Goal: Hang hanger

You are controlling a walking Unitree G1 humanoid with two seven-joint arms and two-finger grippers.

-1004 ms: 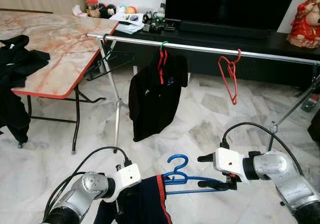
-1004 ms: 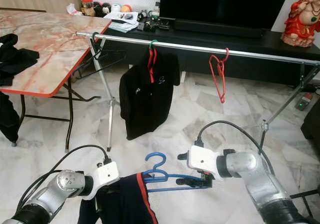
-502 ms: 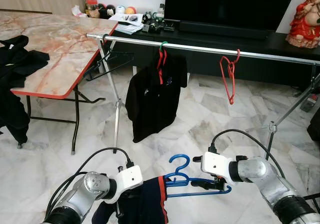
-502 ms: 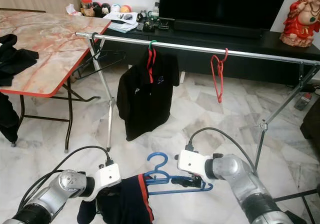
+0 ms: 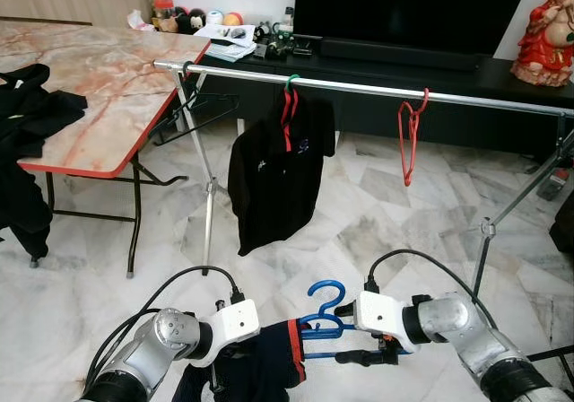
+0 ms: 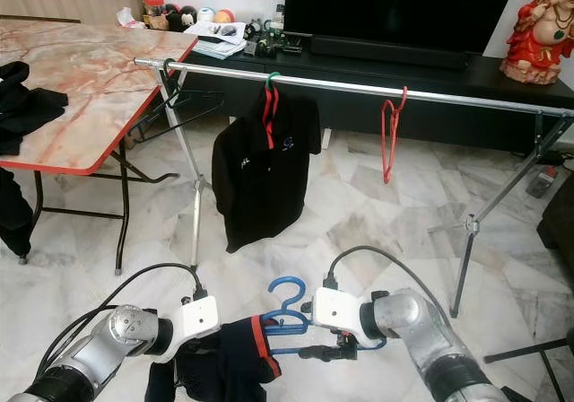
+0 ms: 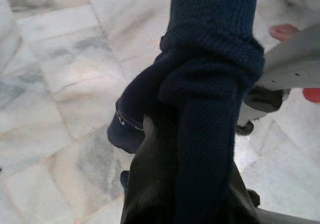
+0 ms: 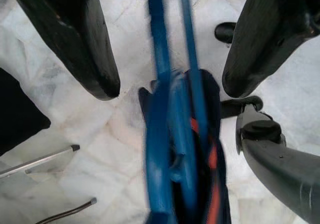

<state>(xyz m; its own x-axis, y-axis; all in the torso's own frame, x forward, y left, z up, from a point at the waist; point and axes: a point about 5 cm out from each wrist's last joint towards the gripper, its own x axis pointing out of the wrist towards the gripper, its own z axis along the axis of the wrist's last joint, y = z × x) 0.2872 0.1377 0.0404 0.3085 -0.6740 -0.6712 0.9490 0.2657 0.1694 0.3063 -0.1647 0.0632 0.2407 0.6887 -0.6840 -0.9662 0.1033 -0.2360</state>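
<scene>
A blue hanger [image 5: 325, 319] hangs low in front of me, its hook [image 5: 326, 293] up, with a navy garment with red trim [image 5: 269, 371] draped on its left half. My left gripper [image 5: 222, 375] is shut on that garment, which bunches over a finger [image 7: 165, 184] in the left wrist view. My right gripper [image 5: 348, 335] is open around the hanger's bar just right of the hook; in the right wrist view the two black fingers [image 8: 90, 39] stand either side of the blue bar [image 8: 160, 109] without touching it. The silver clothes rail [image 5: 359, 88] runs across ahead.
On the rail hang a black polo shirt [image 5: 278, 173], an empty red hanger [image 5: 410, 142] and a black hanger [image 5: 193, 106] at its left end. An orange-topped folding table [image 5: 90, 97] with black clothes [image 5: 27, 115] stands left. A TV console [image 5: 448, 65] is behind.
My right gripper slid left along the hanger toward the hook, and hanger and garment sank slightly. The red hanger on the rail swung and turned edge-on.
</scene>
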